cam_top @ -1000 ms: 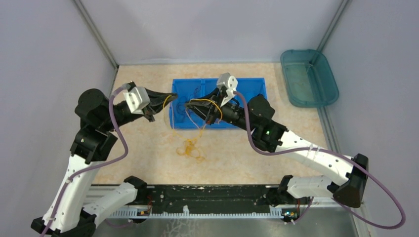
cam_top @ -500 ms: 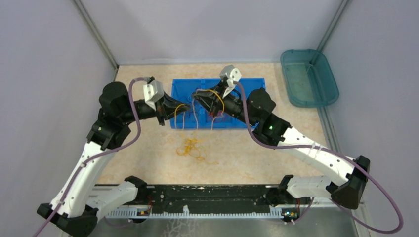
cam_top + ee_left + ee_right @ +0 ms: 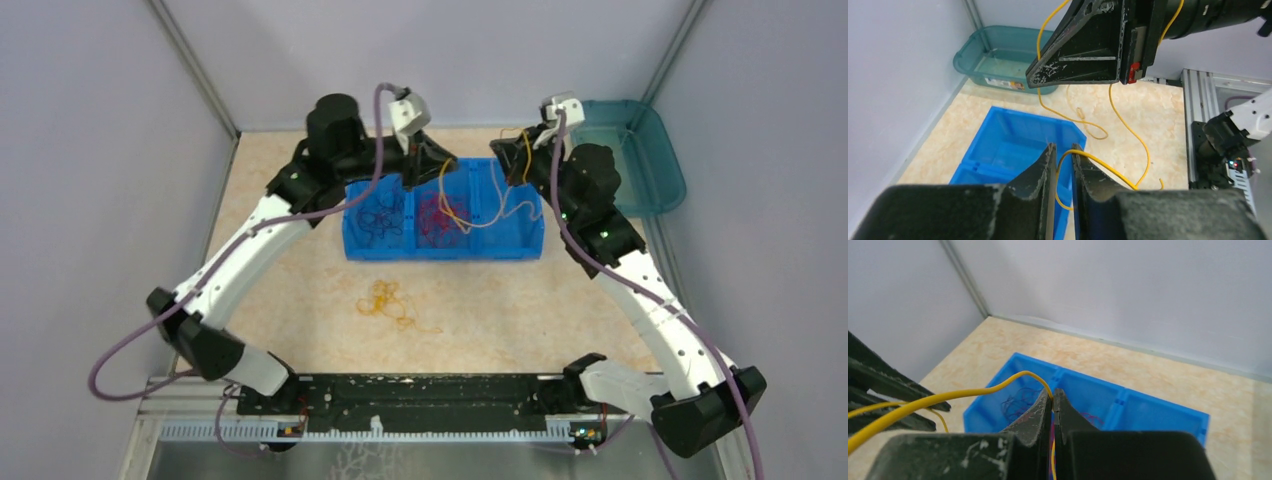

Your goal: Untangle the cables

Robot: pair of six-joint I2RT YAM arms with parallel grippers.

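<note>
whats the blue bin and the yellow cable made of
The blue bin looks like rigid moulded plastic, opaque with a slight sheen and moulded dividers. The yellow cable is probably thin wire in smooth glossy plastic insulation; it bends in soft curves. Its core is not visible.

Table [image 3: 300, 290]: blue bin [image 3: 445, 254], tub [image 3: 650, 172], yellow cable [image 3: 388, 300]

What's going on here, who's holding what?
Both arms are raised over the blue bin with one yellow cable strung between them: the left gripper is starting to open and the right gripper is shut on it, its slack sagging. In the bin lie dark cables and red cables; a yellow-orange tangle sits loose on the table.
</note>
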